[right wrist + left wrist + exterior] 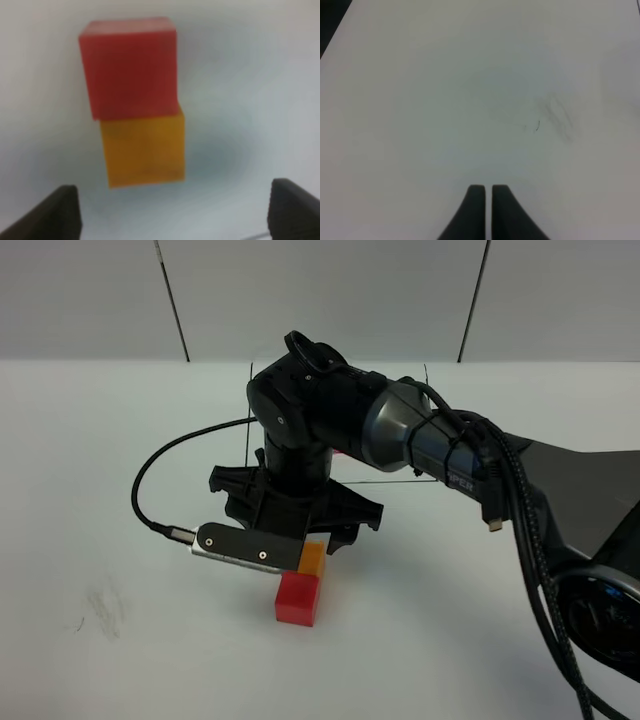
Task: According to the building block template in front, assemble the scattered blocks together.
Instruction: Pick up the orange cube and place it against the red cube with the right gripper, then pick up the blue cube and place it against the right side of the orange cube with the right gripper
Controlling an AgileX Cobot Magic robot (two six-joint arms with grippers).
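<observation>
Two blocks touch at lower centre: red cube [298, 598] and orange cube [312, 557], beneath the right jaws, spread wide and empty. Best rise straight, nudging neither. Over the desk [420, 100], the left jaws are pressed together.

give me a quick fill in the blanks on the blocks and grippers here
The red cube touches the orange cube; the ___ one lies nearer the right gripper. That gripper's jaws stand ___. The left gripper is ___, holding nothing.
Missing: orange, open, shut
</observation>
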